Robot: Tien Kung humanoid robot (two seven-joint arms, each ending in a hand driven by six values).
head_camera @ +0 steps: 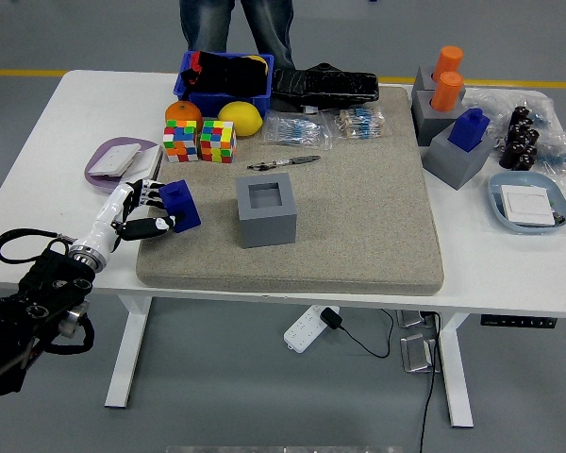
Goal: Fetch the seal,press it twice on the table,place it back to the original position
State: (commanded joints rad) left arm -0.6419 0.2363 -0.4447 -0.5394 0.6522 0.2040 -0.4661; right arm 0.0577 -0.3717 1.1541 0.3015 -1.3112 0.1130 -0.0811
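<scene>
I've got my left hand [143,213] clamped on the blue block-shaped seal [181,205], pressing it onto the grey felt mat [358,208] near its left edge; next, lift straight up.

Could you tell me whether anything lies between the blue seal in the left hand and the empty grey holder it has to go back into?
Nothing visible does. The left hand grips the blue seal at the mat's left edge, and only bare mat lies between it and the grey holder, whose square socket is empty. The pen lies farther back, off that path.
</scene>
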